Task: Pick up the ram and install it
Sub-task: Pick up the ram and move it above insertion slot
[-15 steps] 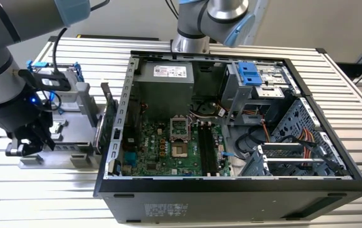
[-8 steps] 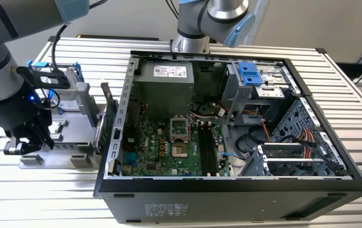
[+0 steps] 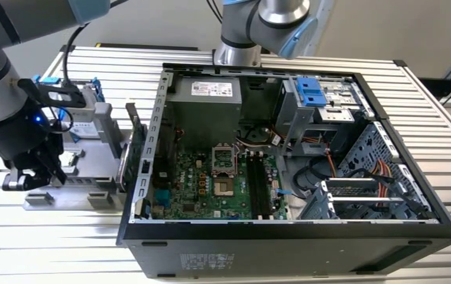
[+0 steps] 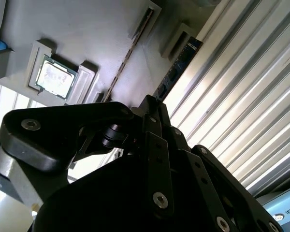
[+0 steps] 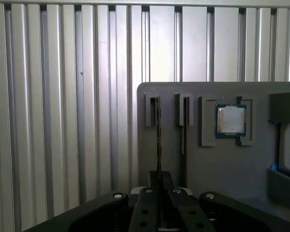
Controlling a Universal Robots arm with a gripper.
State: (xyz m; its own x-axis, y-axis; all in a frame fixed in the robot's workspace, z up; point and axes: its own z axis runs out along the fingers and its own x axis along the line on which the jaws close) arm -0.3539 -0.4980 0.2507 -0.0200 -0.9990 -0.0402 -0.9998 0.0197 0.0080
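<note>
The ram is a thin dark stick held on edge above its empty slot in the grey holder tray; in the second wrist view the ram shows as a dark blue-black strip. My gripper sits over the near end of it, with its black fingers pressed to either side of the stick. In the exterior view, the gripper hangs low over the tray, at the exterior view's left of the open computer case. The motherboard's dark memory slots lie inside the case.
A second stick stands in the neighbouring slot, and a processor chip lies in a pocket beyond it. A silver drive and a green card stand on the tray beside the case wall. The ribbed metal tabletop surrounds everything.
</note>
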